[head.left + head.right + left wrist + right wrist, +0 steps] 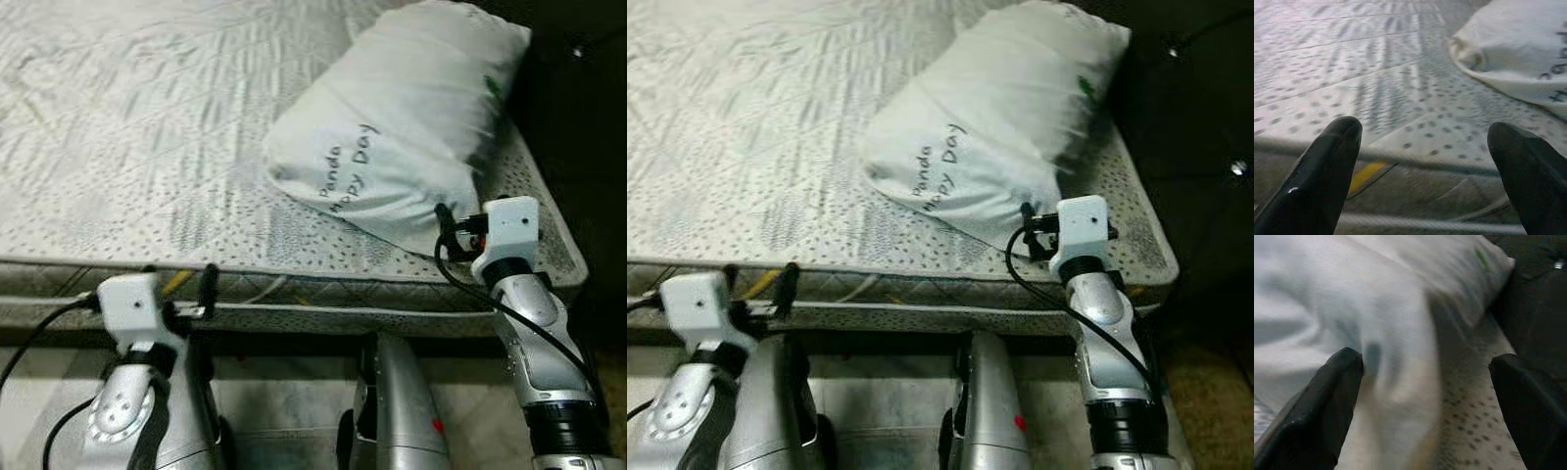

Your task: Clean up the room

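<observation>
On the bare quilted grey-white mattress (147, 117) ahead of us lies a plump white fabric pillow (402, 122) printed with dark handwriting-style words, set toward our right and the near corner of the bed, next to the dark headboard (578, 108). The pillow rests flat on the mattress, one corner pointing back toward our edge.

Our right tool (449, 233) is raised to mattress height just at the pillow's near lower edge; from the right wrist view its two black fingers (1327, 406) are spread wide apart, with the pillow's blurred white bulk (1376, 333) between and beyond them, and nothing is gripped. We cannot tell whether a fingertip touches the fabric.

Our left tool (181, 284) sits lower, at the front edge of the mattress, well apart from the pillow. Its black fingers (1317, 181) are likewise wide open and empty, aimed across the dotted mattress border, where a small yellow tag (1366, 175) shows on the side panel.

Below us, pale floor tiles (284, 401) show between our silver arms.
</observation>
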`<state>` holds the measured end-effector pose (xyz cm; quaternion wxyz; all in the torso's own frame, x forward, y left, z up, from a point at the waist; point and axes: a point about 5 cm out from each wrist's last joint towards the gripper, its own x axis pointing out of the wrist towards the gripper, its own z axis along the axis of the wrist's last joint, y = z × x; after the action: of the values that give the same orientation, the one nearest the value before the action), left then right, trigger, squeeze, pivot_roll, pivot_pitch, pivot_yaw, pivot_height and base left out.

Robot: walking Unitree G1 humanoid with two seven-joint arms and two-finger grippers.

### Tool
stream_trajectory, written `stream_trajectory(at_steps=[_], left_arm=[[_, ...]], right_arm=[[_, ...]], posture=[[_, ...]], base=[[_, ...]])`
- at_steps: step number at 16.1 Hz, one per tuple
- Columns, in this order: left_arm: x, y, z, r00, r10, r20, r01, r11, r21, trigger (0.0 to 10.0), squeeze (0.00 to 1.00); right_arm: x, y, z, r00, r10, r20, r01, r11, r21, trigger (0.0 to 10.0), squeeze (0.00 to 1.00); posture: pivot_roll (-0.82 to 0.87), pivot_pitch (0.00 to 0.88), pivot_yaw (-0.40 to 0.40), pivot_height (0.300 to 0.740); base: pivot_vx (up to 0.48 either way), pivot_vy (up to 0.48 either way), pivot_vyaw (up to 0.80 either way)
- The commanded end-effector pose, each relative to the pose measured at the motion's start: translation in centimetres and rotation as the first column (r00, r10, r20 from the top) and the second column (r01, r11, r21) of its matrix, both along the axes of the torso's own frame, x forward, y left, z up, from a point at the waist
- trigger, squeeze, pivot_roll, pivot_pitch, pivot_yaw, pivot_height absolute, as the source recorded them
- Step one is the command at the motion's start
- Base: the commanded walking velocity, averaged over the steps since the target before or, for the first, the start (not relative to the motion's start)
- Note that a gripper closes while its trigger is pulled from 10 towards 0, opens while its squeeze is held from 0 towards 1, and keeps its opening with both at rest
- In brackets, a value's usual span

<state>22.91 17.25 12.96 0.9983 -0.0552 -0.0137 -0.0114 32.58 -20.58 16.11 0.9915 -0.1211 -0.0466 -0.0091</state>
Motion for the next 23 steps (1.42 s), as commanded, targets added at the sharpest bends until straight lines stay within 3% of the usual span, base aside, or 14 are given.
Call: stream_trajectory(at_steps=[1,3,4,10,13,14,15,19,23], left_arm=[[0.0,-0.2,-0.5,1.000,-0.007,-0.021,0.007,1.000,0.007,10.0,0.00],[0.1,0.0,-0.5,1.000,-0.004,-0.019,0.004,1.000,0.011,10.0,0.00],[0.0,0.2,-0.4,1.000,-0.002,-0.020,0.002,1.000,0.015,10.0,0.00],[-0.3,0.4,-0.5,1.000,0.005,-0.025,-0.004,0.999,0.032,10.0,0.00],[-0.3,0.6,-0.4,1.000,0.006,-0.024,-0.005,0.999,0.038,10.0,0.00],[-0.2,0.5,-0.4,1.000,0.005,-0.023,-0.004,0.999,0.038,10.0,0.00],[-0.1,0.3,-0.4,1.000,0.000,-0.021,0.001,0.999,0.038,10.0,0.00],[-0.2,0.4,-0.2,1.000,0.000,-0.017,0.001,0.999,0.040,10.0,0.00],[-0.5,0.7,-0.2,1.000,0.017,-0.020,-0.016,0.999,0.045,10.0,0.00]], right_arm=[[0.8,-0.1,0.4,0.999,-0.044,0.015,0.044,0.999,-0.008,10.0,0.00],[1.6,0.4,0.7,0.998,-0.055,0.014,0.055,0.999,0.002,10.0,0.00],[2.4,1.8,0.7,1.000,-0.014,0.000,0.014,0.999,0.033,10.0,0.00],[3.3,6.4,-2.2,0.989,0.095,-0.114,-0.078,0.986,0.150,10.0,0.00],[4.1,8.6,-2.1,0.989,0.096,-0.116,-0.075,0.981,0.178,10.0,0.00],[4.3,9.1,-1.9,0.990,0.091,-0.111,-0.070,0.981,0.180,4.4,0.00],[4.7,9.8,-1.6,0.992,0.083,-0.097,-0.064,0.981,0.184,0.0,0.00],[5.9,11.7,-0.2,0.993,0.098,-0.065,-0.083,0.975,0.207,0.0,0.00],[6.8,11.3,0.8,0.996,0.078,-0.047,-0.067,0.979,0.193,0.0,0.00]], posture=[[0.02,0.221,-0.081,0.493],[0.03,0.218,-0.080,0.493],[0.04,0.218,-0.086,0.493],[0.07,0.218,-0.101,0.493],[0.08,0.213,-0.096,0.493],[0.08,0.210,-0.091,0.493],[0.08,0.210,-0.089,0.493],[0.10,0.212,-0.090,0.493],[0.11,0.223,-0.096,0.493]], base=[[0.000,0.000,0.00],[0.000,0.000,0.00],[0.000,0.000,0.00],[0.000,0.000,0.00],[0.000,0.000,0.00],[0.000,0.000,0.00],[0.000,0.000,0.00],[0.000,0.000,0.00],[0.000,0.000,0.00]])
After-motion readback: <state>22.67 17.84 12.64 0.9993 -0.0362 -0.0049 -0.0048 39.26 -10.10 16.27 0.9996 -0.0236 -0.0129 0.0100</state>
